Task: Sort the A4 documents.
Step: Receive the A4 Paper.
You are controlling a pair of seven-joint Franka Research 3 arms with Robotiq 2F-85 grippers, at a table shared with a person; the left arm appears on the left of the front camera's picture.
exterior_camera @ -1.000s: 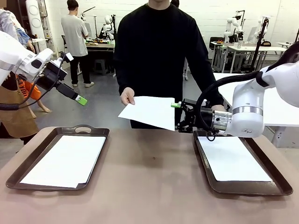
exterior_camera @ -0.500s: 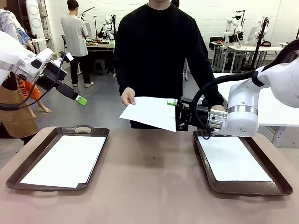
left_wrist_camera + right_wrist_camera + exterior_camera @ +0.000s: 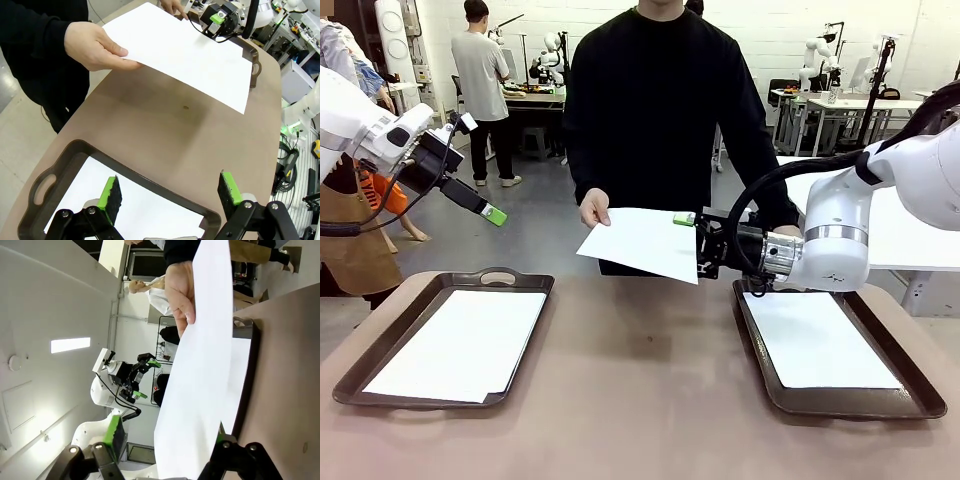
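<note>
Two trays on your table, each with an A4 sheet inside: left tray point(image 3: 525, 283), right tray point(image 3: 910, 385). Person's hand point(image 3: 592, 208) holds a third sheet point(image 3: 645, 240) mid-air, far centre. Right gripper point(image 3: 692, 243) has jaws open around its right edge. Left gripper point(image 3: 492, 214) open, raised far left.

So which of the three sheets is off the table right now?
The middle sheet, held in the air by the person's hand, its edge between the right gripper's open fingers. The others lie in trays.
</note>
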